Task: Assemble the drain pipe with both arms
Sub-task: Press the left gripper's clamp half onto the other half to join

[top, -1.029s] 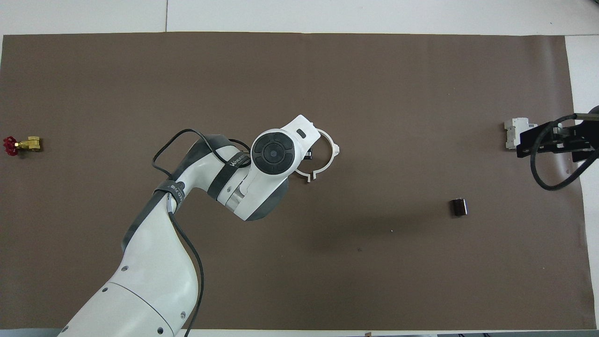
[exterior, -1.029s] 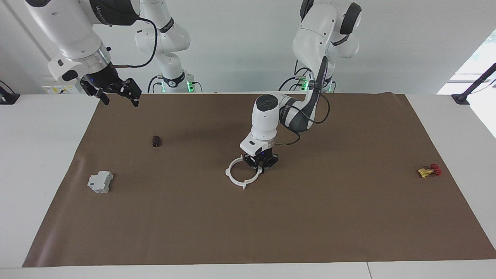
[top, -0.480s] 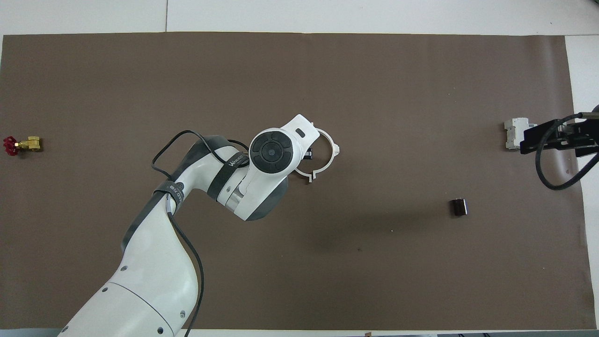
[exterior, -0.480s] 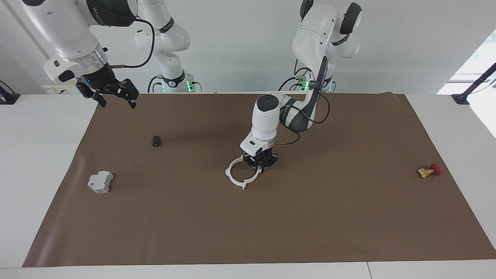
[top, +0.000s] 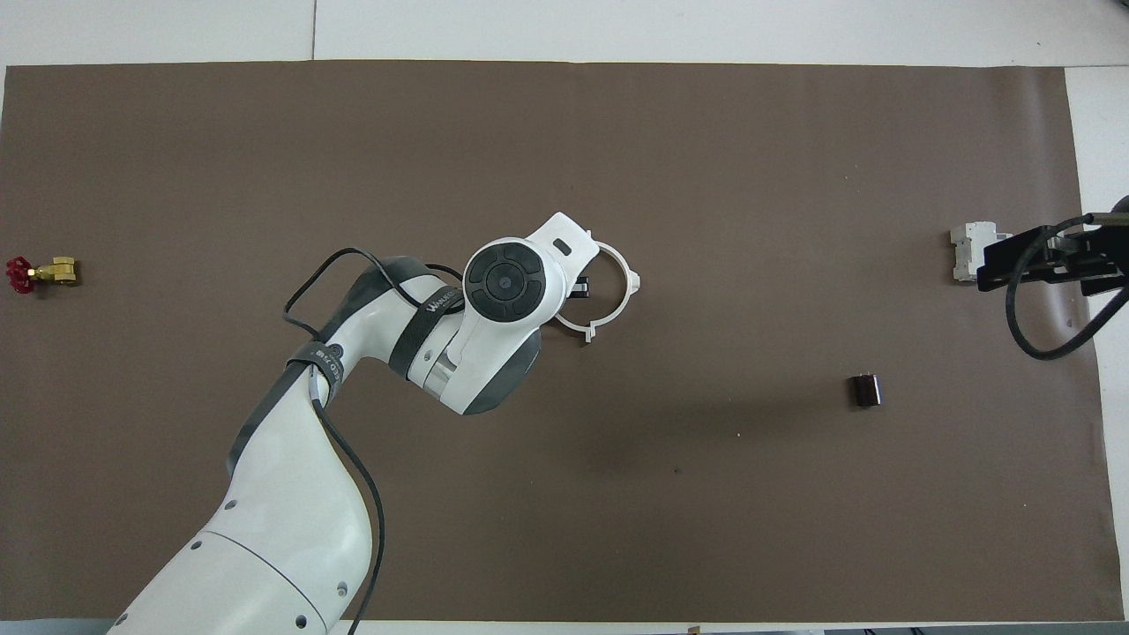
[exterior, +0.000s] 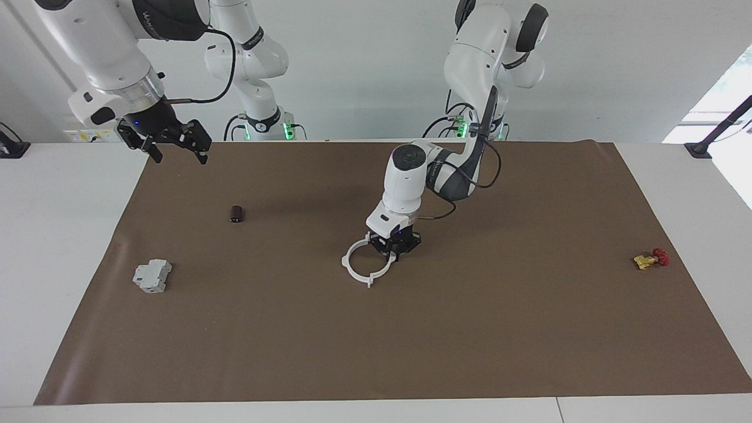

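The drain pipe (exterior: 356,277) is a thin white ring with small nubs, lying flat in the middle of the brown mat. It also shows in the overhead view (top: 628,295), partly hidden under the left arm's wrist. My left gripper (exterior: 395,254) points straight down at the ring's rim on the side toward the left arm's end. It looks shut on the rim, with one black finger (top: 579,284) inside the ring. My right gripper (exterior: 176,147) is open, empty and raised over the mat's edge at the right arm's end (top: 1050,265).
A grey boxy block (exterior: 152,276) (top: 968,250) lies near the mat's edge at the right arm's end. A small dark cylinder (exterior: 237,213) (top: 865,391) lies nearer to the robots. A yellow-and-red valve (exterior: 651,258) (top: 40,272) lies at the left arm's end.
The right gripper has barely moved. The left arm's wrist has shifted slightly toward its own end, and the ring has turned a touch with it.
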`<control>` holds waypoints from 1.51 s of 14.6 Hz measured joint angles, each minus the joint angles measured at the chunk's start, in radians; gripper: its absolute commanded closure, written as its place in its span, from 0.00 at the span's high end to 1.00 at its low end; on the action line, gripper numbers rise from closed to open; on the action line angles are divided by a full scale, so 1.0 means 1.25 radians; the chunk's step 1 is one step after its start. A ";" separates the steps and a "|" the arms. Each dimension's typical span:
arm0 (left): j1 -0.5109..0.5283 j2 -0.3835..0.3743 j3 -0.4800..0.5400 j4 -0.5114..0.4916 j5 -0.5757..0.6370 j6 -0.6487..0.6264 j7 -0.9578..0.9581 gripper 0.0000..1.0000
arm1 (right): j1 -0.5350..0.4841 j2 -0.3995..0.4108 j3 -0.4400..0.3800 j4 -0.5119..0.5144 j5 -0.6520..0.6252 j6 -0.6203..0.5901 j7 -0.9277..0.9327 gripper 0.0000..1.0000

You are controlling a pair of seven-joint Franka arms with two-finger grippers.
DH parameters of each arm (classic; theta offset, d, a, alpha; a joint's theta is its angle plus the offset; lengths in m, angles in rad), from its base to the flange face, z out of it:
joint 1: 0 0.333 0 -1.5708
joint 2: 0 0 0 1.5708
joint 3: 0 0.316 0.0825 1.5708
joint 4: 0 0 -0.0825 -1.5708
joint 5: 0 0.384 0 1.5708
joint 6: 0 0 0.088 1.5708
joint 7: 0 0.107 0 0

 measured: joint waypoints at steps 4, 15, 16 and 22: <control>0.001 0.000 0.000 0.000 -0.011 0.002 -0.001 0.00 | 0.000 0.000 0.001 0.000 0.000 0.000 0.000 1.00; 0.004 0.000 0.000 0.000 -0.016 0.003 -0.006 0.01 | 0.000 -0.001 0.001 0.000 0.000 0.002 0.000 1.00; 0.004 0.000 0.000 0.000 -0.017 0.003 -0.006 0.03 | 0.000 -0.001 0.001 0.000 0.000 0.002 0.000 1.00; 0.005 0.000 0.000 0.000 -0.023 0.009 -0.007 0.06 | 0.000 -0.001 0.001 0.000 0.000 0.002 0.000 1.00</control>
